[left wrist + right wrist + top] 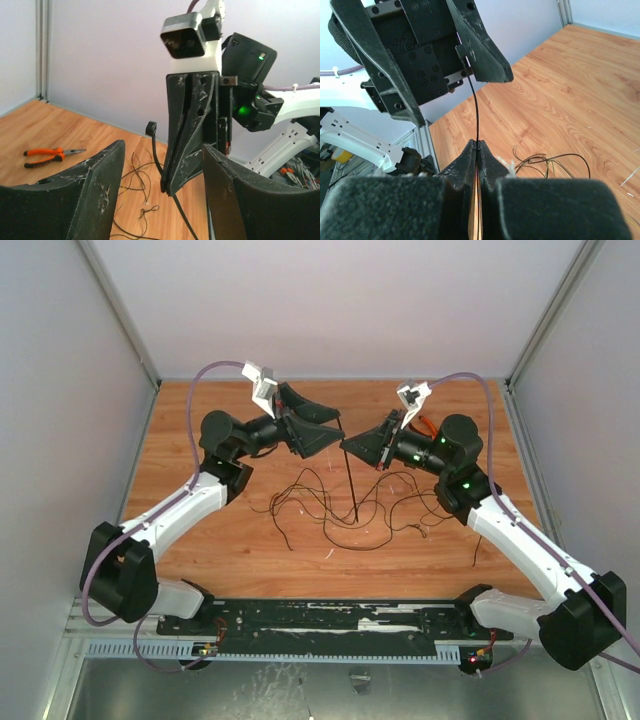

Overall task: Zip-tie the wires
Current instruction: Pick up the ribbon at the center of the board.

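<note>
Both arms reach far and inward, wrists raised, tips almost meeting. The left gripper (340,423) gapes wide; the right gripper (346,445) is pinched closed, pointing left.

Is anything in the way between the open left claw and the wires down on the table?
Nothing visible blocks the left gripper from the wires. Only the zip tie, pinched in the right gripper, hangs down right beside its open fingers.
</note>
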Motion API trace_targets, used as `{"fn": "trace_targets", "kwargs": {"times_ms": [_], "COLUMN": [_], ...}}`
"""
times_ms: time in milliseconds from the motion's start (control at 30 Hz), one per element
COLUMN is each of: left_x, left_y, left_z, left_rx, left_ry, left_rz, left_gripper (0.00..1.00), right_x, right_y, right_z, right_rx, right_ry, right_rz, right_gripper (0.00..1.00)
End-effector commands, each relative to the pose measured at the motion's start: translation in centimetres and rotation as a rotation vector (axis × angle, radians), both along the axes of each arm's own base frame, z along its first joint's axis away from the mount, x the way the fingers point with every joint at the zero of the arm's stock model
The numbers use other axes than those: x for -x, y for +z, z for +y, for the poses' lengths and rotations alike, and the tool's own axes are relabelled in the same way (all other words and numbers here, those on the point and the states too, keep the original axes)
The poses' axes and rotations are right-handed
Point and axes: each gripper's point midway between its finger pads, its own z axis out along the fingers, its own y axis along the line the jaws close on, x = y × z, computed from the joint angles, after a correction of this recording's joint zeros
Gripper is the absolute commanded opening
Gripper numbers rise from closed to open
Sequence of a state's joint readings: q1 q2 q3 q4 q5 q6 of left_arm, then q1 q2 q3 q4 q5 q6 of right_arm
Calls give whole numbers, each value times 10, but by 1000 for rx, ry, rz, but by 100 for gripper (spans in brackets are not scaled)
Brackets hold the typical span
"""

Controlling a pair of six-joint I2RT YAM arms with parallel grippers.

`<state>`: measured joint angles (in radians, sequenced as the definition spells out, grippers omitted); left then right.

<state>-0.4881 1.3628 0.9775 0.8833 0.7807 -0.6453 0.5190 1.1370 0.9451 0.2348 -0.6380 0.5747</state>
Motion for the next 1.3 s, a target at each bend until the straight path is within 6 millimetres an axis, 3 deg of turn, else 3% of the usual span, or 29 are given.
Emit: {"fn": "trace_targets", "kwargs": {"times_ms": [0, 400, 1267], "left_x": [-7, 4, 3], "left_y": [-9, -4, 18], "left_z": [-2, -6, -2], "left_rx": [-19, 57, 114], "left_ry": [36, -16, 13], "left_rz": [-1, -11, -58], "left_gripper": [66, 36, 20], "right_x": [2, 9, 10], "right_y": [28, 31, 17], "right_z": [-3, 2, 6], "right_rx": [-46, -100, -76], "right_ry": [-25, 21, 29], "right_rz": [-70, -58, -35], "right_gripper": [0, 0, 0]}}
